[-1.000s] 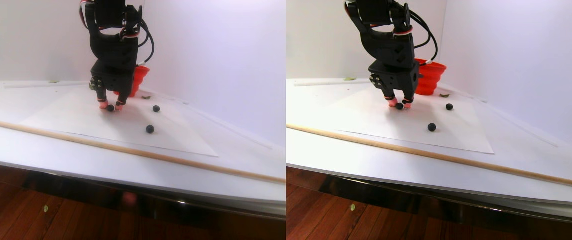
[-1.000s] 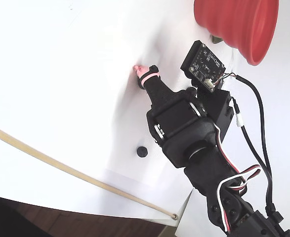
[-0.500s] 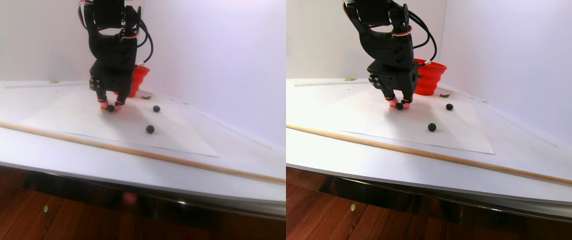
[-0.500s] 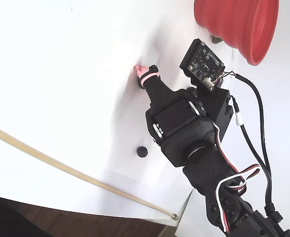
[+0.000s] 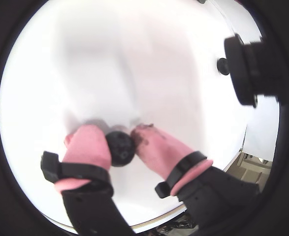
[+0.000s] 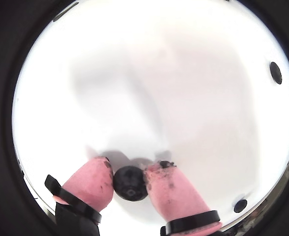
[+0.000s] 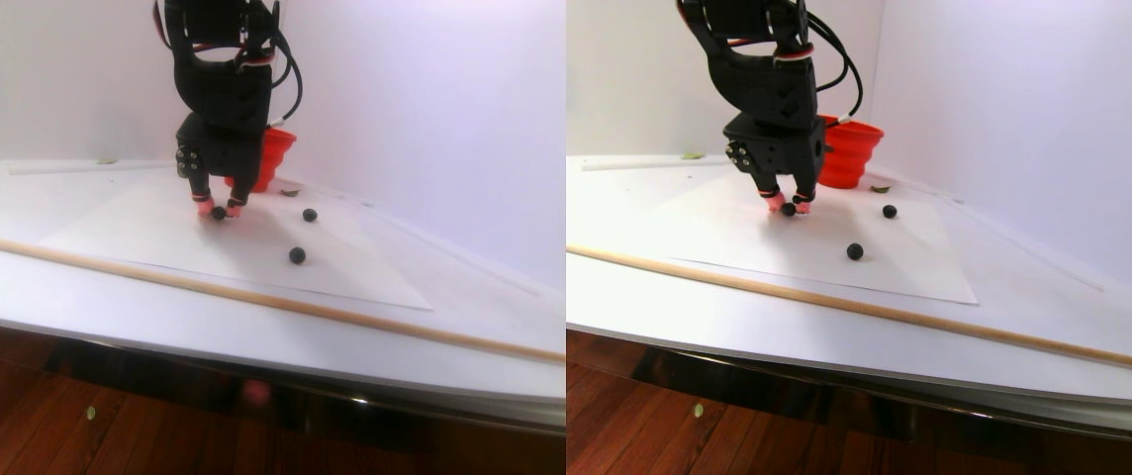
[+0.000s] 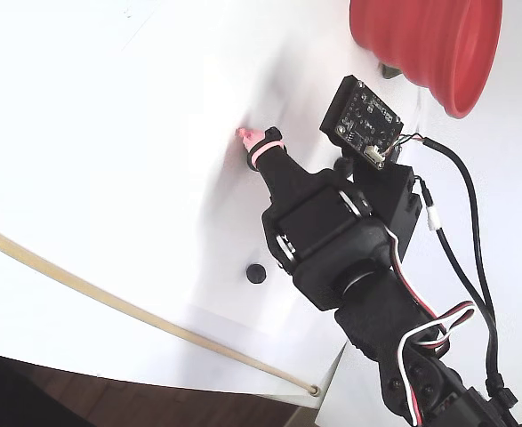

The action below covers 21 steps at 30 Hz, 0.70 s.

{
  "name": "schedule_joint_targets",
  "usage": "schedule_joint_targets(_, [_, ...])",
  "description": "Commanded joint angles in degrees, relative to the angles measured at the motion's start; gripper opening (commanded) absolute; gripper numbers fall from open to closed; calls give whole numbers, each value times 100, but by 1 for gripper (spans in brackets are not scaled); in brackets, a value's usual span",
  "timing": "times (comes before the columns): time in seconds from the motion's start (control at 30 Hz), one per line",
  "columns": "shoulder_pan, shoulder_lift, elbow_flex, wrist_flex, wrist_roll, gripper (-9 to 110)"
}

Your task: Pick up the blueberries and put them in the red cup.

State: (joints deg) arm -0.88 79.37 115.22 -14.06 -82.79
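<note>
pink-tipped hand [image 6: 129,183] has closed on blueberry [image 6: 130,183], seemingly touching.

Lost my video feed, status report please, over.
Claw shut on one blueberry, down at the paper. Two blueberries loose. Red cup behind, path clear.

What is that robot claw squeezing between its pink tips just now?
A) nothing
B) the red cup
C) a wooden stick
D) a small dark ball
D: in both wrist views the gripper has its pink fingertips pressed against either side of one blueberry.
</note>
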Motion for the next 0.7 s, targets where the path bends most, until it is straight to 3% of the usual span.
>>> schedule_joint_targets(0.0, [-9,870,-26,44,-88,11])
schedule_joint_targets(0.67, [44,1775,0,387,-545,11])
